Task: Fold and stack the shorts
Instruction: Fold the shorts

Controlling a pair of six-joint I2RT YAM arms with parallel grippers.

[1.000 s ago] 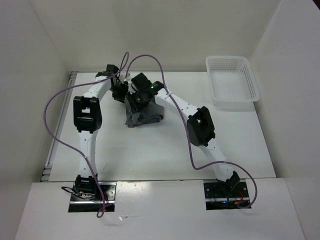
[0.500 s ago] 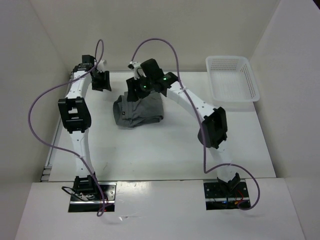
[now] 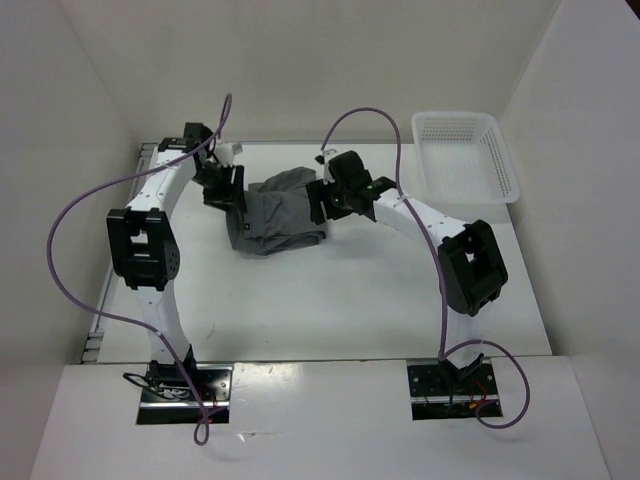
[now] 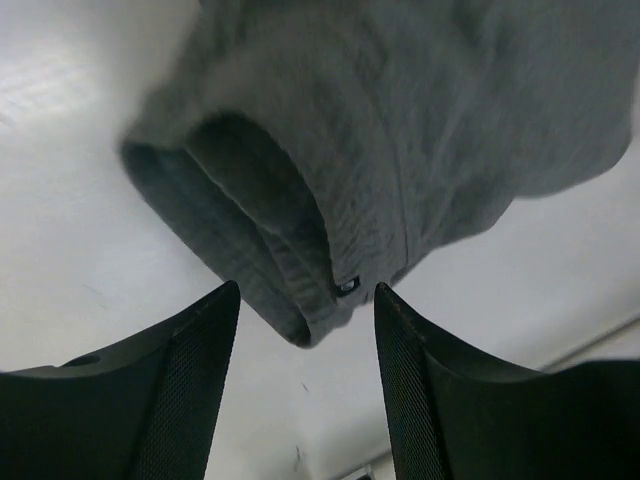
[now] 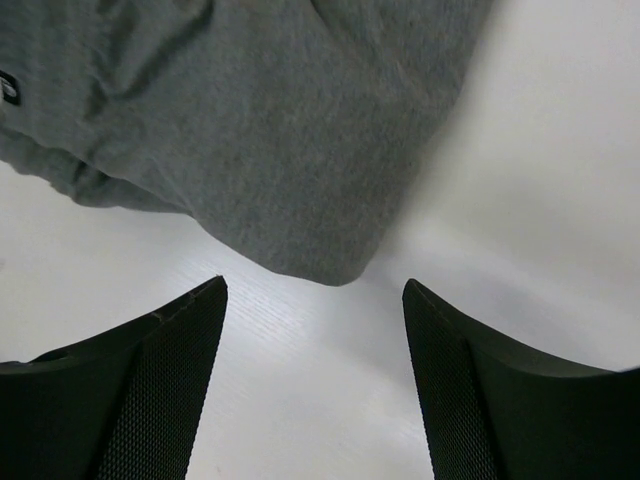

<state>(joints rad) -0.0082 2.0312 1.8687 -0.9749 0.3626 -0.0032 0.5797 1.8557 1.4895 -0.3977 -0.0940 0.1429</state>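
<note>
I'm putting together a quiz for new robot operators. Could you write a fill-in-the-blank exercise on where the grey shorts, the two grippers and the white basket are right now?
1. The mid-grey soft fabric shorts lie bunched on the white ____.
2. The left gripper and the right gripper flank the shorts, each with its fingers ____ and holding nothing.
3. The white plastic mesh basket sits at the far corner on the ____ arm's side.

Missing words: table; open; right.
</note>
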